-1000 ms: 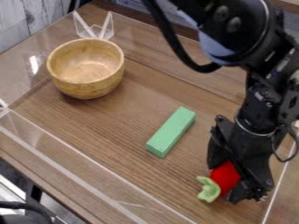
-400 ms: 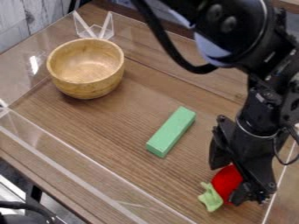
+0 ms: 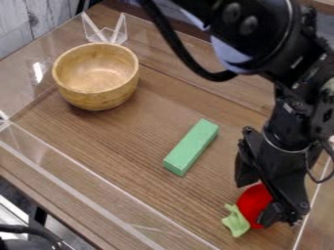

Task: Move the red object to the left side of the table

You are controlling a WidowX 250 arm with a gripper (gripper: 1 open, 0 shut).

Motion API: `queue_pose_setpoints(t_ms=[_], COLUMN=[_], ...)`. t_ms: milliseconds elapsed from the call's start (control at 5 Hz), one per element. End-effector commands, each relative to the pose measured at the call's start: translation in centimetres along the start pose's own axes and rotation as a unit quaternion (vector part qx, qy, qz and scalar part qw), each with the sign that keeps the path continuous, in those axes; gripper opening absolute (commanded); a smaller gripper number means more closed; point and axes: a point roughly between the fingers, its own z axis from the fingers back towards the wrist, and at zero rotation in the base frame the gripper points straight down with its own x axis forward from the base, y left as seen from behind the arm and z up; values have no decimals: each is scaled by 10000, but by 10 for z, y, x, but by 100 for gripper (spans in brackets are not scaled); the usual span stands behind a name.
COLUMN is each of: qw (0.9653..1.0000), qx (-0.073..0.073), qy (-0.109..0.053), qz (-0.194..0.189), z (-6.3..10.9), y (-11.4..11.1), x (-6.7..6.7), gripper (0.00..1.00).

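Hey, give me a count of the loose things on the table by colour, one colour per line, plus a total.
Red: 1, the red object with its light green stub, under the gripper
Green: 1, the green block
Tan wood: 1, the wooden bowl
Total: 3

red object (image 3: 251, 203) — green stub (image 3: 233, 221) toward camera | table (image 3: 117, 146) near-right edge

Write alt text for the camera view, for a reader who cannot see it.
A black robot arm's open gripper points down over the red object at the table's lower right, fingers on either side of it. A green block lies mid-table, and a wooden bowl stands at upper left.
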Motion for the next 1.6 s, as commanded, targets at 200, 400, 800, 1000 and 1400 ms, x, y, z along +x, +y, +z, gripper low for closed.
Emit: queue_pose_setpoints(t_ms=[200, 400, 800, 1000, 1400], qw=[9994, 9983, 9928, 9888, 9778], qx=[82, 215, 322, 338, 336], qy=[-294, -391, -307, -244, -193], qz=[146, 370, 1110, 1432, 2060], z=[23, 45, 63, 61, 53], y=[5, 18, 67, 96, 129], x=[1, -9, -45, -69, -101], gripper=[0, 0, 0, 0, 0])
